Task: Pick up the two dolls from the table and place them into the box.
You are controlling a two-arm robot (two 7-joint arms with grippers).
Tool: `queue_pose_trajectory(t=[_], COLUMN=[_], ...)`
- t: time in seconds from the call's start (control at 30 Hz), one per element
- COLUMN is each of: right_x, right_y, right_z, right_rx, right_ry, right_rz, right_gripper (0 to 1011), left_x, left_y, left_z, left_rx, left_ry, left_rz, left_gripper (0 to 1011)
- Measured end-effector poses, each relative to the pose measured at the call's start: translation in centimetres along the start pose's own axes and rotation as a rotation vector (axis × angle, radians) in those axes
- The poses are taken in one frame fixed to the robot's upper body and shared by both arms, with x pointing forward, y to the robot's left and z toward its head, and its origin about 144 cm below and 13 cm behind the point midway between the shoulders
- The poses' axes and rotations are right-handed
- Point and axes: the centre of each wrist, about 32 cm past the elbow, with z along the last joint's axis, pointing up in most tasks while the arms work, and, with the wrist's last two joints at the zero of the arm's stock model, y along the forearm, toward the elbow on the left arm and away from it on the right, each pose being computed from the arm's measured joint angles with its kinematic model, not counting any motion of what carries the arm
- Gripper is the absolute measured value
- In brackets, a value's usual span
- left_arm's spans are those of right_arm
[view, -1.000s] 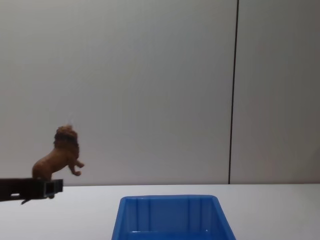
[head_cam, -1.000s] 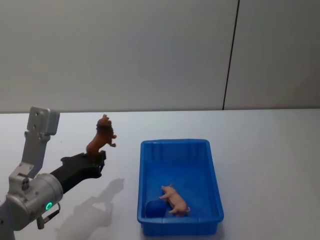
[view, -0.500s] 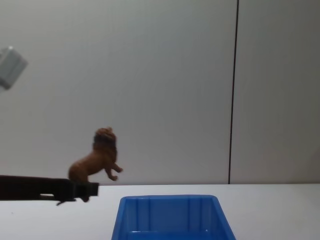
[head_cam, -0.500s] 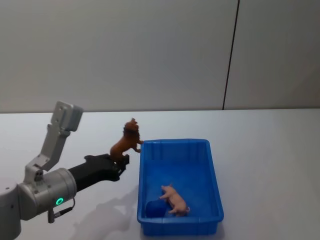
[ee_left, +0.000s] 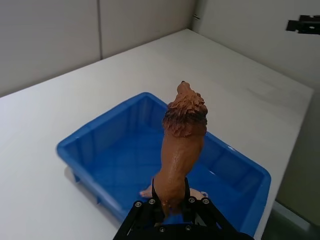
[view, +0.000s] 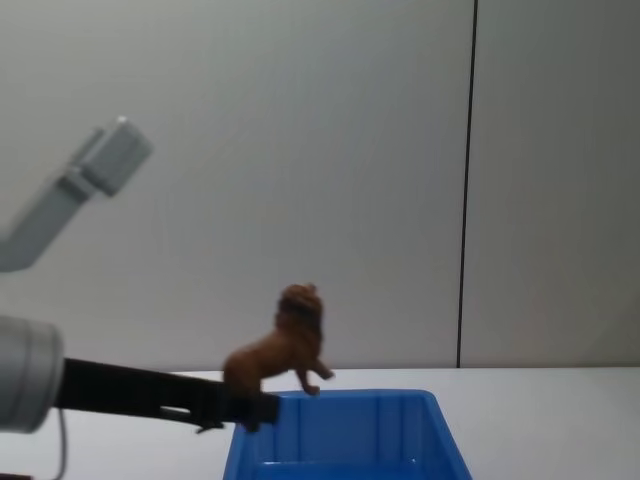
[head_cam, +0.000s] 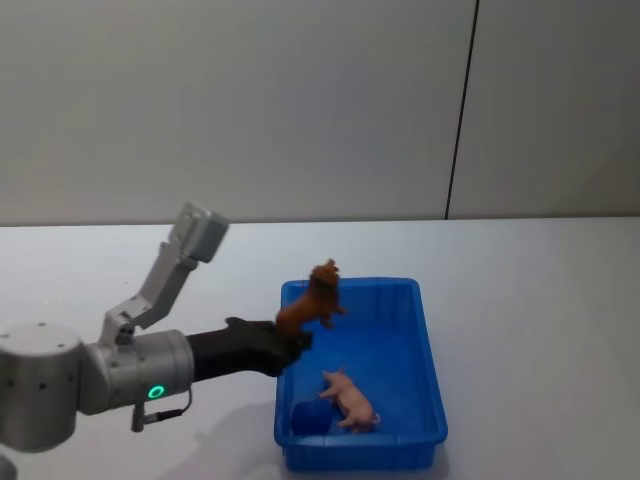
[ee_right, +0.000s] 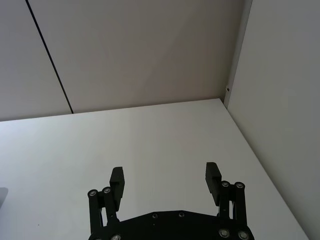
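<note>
A brown lion doll (head_cam: 313, 302) (ee_left: 181, 145) (view: 280, 352) rears upright, held by its hindquarters in my left gripper (head_cam: 293, 339) (ee_left: 171, 204) (view: 250, 405), which is shut on it. Doll and gripper hang over the left rim of the blue box (head_cam: 400, 300) (ee_left: 110, 150) (view: 400, 402). A pink pig doll (head_cam: 350, 399) lies on the box floor near its front end, partly hidden behind the lion in the left wrist view. My right gripper (ee_right: 164, 178) stands open above the bare white table (ee_right: 150, 130), away from the box.
A dark blue lump (head_cam: 310, 417) sits in the box's front left corner beside the pig. White table (head_cam: 540, 320) spreads wide on both sides of the box. A grey panelled wall (head_cam: 300, 100) rises behind the table's far edge.
My left arm has carried the lion doll rightward, from open table left of the box to over the box's left rim. The pig doll and box stayed put.
</note>
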Motion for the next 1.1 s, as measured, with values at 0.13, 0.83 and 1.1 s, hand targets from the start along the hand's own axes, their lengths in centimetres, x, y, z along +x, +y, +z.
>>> queue_pose_trajectory(t=[0.13,0.83,1.1], right_x=[0.0,0.0,0.0], right_y=[0.0,0.0,0.0], right_z=[0.0,0.0,0.0], right_rx=[0.0,0.0,0.0], right_ry=[0.0,0.0,0.0], right_rz=[0.0,0.0,0.0], right_gripper=[1001,1001,1001], left_x=[0.4,2.0,2.0], left_y=[-1.2,-6.5,-6.1], left_z=[0.5,2.8,2.9], left_rx=[0.025,0.125,0.108], left_ry=[-0.013,-0.088,-0.088], left_rz=[-0.057,-0.309,-0.29], left_gripper=[196,823,1001])
